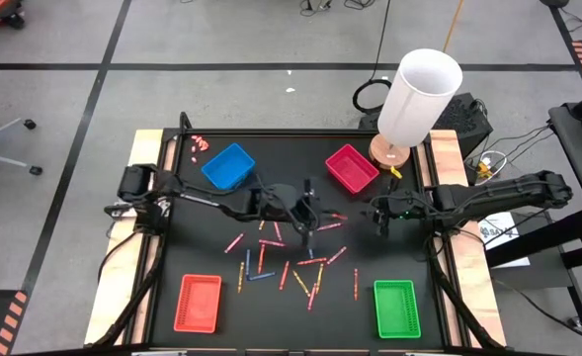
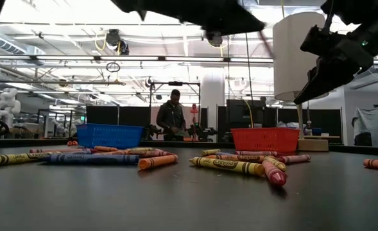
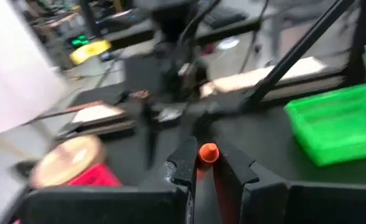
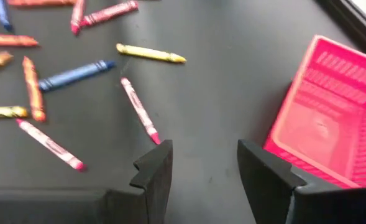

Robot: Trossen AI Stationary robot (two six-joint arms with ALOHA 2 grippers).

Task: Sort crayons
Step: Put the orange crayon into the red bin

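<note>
Grey floor [image 1: 63, 59] with dark seams, bright ceiling lights [image 2: 60, 25], distant person [image 2: 171, 119].

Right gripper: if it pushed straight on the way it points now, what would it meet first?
Probably the pink-red crayon lying just past the open right gripper, its near tip roughly in line with one finger. The magenta plastic tray sits off to the side. Depth is uncertain.

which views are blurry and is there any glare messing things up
Left wrist view: smeared with blur, though the orange crayon between the left gripper fingers and the green tray stay readable. Right wrist view: mildly soft; crayons and the magenta tray clear enough. Low view: bright ceiling lights wash out the top, arms in silhouette. High view: even, sharp.
</note>
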